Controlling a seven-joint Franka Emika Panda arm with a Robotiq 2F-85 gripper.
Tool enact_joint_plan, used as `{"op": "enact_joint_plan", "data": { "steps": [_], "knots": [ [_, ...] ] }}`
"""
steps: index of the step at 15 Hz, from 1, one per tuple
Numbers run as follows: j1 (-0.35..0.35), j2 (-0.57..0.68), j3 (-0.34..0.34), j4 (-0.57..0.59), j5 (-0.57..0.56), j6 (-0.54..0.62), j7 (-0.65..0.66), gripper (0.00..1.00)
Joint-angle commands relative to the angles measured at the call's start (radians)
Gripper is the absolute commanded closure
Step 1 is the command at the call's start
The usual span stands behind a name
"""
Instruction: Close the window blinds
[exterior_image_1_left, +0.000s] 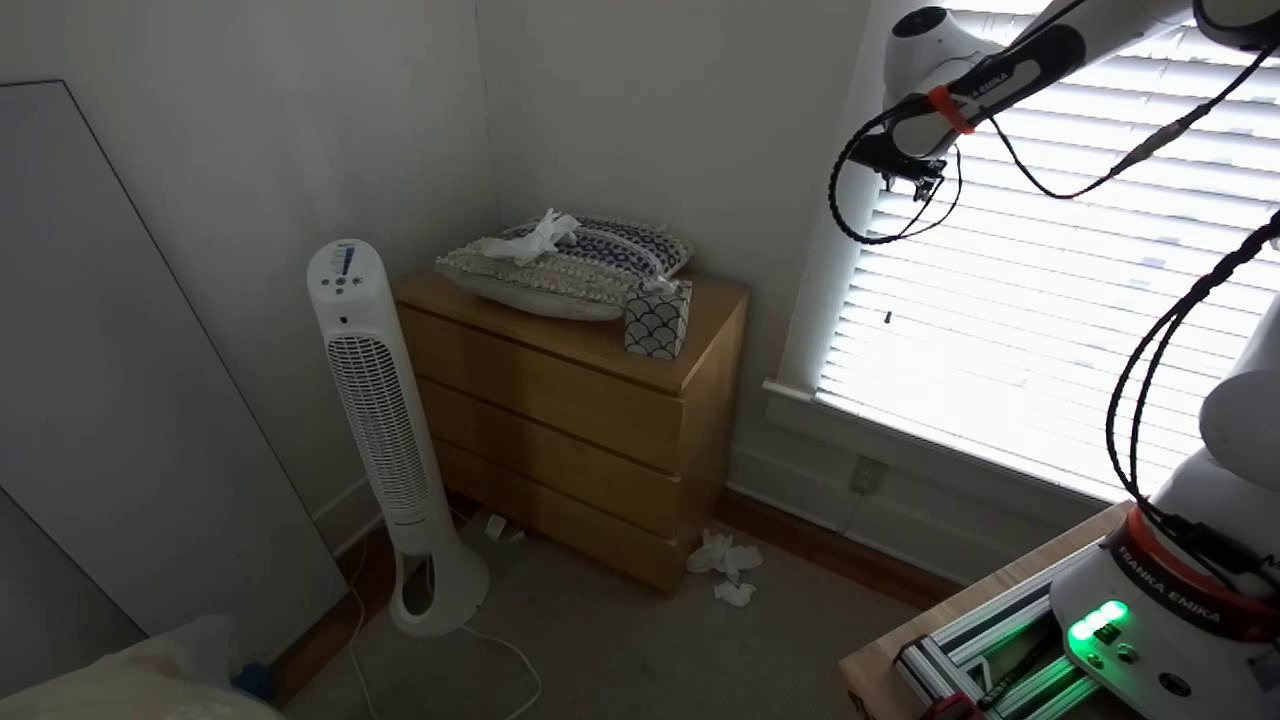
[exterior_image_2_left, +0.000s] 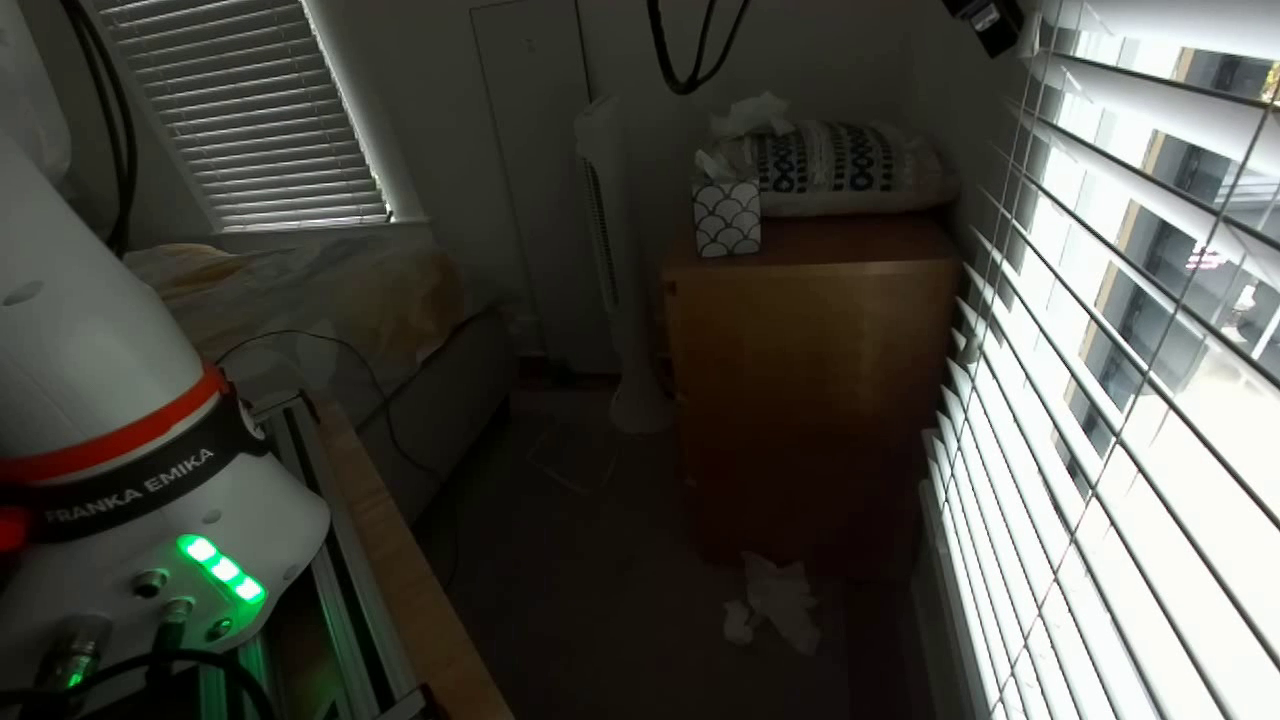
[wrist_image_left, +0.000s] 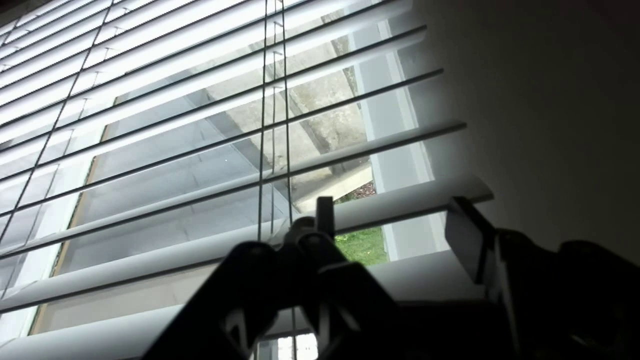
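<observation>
Pincer (wrist_image_left: 392, 220) up close at the window blinds (wrist_image_left: 150, 266), its fingers apart; a slat (wrist_image_left: 400, 200) shows across the gap between them in the wrist view, contact impossible to tell. Blinds hang over a bright window (wrist_image_left: 392, 112), white slats tilted, thin cords (wrist_image_left: 263, 115) running down them, grass (wrist_image_left: 367, 247) visible between. Wooden worktop (exterior_image_1_left: 872, 672) near their lower edge carries the robot base (exterior_image_1_left: 1175, 600), green lights (exterior_image_1_left: 1113, 610) lit. Dim indoors; walls (exterior_image_1_left: 650, 120) pale, carpet (exterior_image_1_left: 620, 640) grey-brown. Just beside the window: wooden dresser (exterior_image_1_left: 550, 390), topped with stacked patterned cushions (exterior_image_1_left: 610, 262), white tissue (exterior_image_1_left: 543, 238) on them, and a scallop-print tissue box (exterior_image_1_left: 655, 325). White tower fan (exterior_image_1_left: 385, 420) near the dresser, partly hiding its front in an exterior view. Crumpled tissues (exterior_image_1_left: 725, 558) on the carpet at the dresser's foot. Second set of blinds (exterior_image_2_left: 250, 110) on another wall. Arm (exterior_image_1_left: 1030, 80) and dark cables (exterior_image_1_left: 1150, 145) cross in front of the window blinds in an exterior view.
</observation>
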Motion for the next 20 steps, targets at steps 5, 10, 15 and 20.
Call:
{"op": "enact_joint_plan", "data": {
  "steps": [5, 10, 15, 20],
  "knots": [
    [0.025, 0.0, -0.003, 0.008, -0.006, -0.074, 0.009, 0.35],
    [0.023, 0.007, -0.007, 0.015, -0.024, -0.067, 0.019, 0.39],
    [0.018, 0.01, -0.006, 0.028, -0.016, -0.037, 0.014, 0.49],
    [0.02, 0.009, -0.005, 0.032, -0.014, -0.05, 0.011, 0.44]
  ]
}}
